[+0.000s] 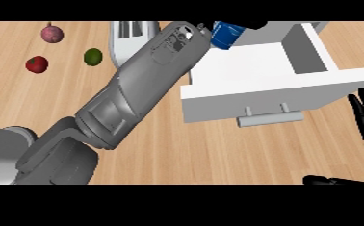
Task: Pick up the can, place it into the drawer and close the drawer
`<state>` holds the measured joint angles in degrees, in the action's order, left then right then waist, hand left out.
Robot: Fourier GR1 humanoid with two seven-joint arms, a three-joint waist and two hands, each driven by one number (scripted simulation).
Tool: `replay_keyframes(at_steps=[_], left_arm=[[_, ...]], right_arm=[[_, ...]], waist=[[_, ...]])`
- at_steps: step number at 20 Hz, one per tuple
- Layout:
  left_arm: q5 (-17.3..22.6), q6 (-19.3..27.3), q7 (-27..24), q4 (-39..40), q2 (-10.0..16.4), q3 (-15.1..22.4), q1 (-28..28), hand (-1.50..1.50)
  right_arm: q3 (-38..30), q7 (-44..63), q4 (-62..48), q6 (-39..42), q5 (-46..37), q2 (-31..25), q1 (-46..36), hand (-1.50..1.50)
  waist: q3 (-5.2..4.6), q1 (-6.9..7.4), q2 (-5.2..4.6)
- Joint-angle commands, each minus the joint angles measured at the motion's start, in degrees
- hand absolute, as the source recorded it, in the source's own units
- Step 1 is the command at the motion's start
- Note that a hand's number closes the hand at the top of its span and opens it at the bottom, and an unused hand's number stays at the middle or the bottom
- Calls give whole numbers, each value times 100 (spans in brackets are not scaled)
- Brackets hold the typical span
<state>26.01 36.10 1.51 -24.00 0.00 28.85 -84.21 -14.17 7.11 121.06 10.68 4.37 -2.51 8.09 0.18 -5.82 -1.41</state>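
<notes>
Can [226, 33]: blue, held over rear left corner of open drawer [245, 73] | left hand [254, 25]: curled round can, mostly hidden behind forearm | step: placing | next: lower inside, release, push drawer front shut | right hand [357, 108]: rests open at right edge

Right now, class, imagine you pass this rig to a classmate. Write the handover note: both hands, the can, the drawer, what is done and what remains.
Left hand: curled round the blue can, mostly hidden behind its own forearm.
Right hand: open, resting at the view's right edge, holding nothing.
Can: held at the far left corner of the open drawer; whether it touches the drawer's floor cannot be told.
Done: can picked up and at the drawer.
Left: release the can inside, withdraw the hand, push the drawer shut.
</notes>
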Motion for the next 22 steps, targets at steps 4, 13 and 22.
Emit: replay_keyframes(at_steps=[4,13,22], left_arm=[[154,-38,-427,292,0,276,105,150],[351,585,-264,263,0,778,248,-150],[656,875,-605,357,0,708,314,-150]], right_arm=[[-134,-183,-166,126,113,-109,-18,-150],[229,137,58,-99,-180,10,-340,-150],[65,-61,174,163,28,-94,36,-150]], waist=[[0,-81,-27],[-3,-154,-37],[-3,-152,-24]])
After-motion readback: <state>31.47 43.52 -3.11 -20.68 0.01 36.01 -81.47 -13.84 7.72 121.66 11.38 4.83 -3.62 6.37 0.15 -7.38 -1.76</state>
